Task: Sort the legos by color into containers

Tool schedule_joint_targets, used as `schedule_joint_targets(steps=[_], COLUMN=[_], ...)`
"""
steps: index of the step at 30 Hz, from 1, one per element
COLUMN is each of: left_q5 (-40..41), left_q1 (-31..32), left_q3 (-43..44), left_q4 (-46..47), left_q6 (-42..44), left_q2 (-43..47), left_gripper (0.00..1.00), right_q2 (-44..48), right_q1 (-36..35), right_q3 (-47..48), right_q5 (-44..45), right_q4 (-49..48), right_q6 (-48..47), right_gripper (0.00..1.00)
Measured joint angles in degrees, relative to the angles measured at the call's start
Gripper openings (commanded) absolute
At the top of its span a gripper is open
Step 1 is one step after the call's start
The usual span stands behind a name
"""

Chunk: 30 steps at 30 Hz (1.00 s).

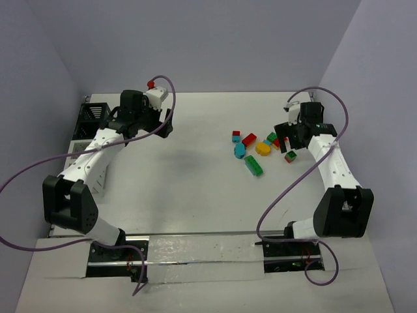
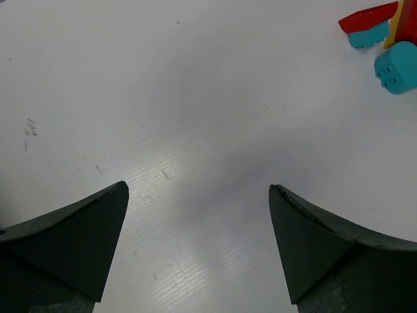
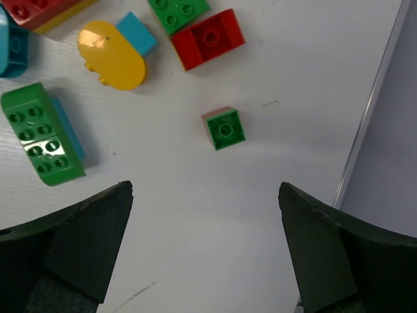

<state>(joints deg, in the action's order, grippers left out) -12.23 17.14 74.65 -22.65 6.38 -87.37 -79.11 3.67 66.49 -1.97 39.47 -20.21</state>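
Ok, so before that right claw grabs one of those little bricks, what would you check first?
1. Right claw open: ok, the jaws stand wide with nothing between them.
2. Target free: ok, the small green brick lies ahead of the claw, apart from the red brick.
3. Left claw out of the way: ok, it is open over bare table.
4. Black container in place: ok, it sits at the far left.
5. White container clear: cannot tell, it is mostly hidden under the left arm.
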Motion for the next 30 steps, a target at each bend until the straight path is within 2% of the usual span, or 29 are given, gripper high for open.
schedule_joint_targets(steps=[15, 23, 30], left_q5=[1.5, -0.3, -1.5], left_q1=[0.7, 0.7, 0.8], left_q3=[0.0, 0.0, 0.0], left_q4=[-0.2, -0.8, -1.6], left_q6=[2.0, 3.4, 3.5], left_q2=[0.0, 0.0, -0.8], left_gripper=[0.99, 0.99, 0.99], right_q2=[-15.9, -22.5, -26.4], right_q1=[1.1, 3.8, 5.6], right_q3=[7.5, 13.6, 14.2], right_q5=[-1.7, -4.5, -5.2], right_q4=[5.8, 8.8, 11.0], right_q6=[-3.7, -7.9, -11.7], right_gripper=[0.94, 0.89, 0.84])
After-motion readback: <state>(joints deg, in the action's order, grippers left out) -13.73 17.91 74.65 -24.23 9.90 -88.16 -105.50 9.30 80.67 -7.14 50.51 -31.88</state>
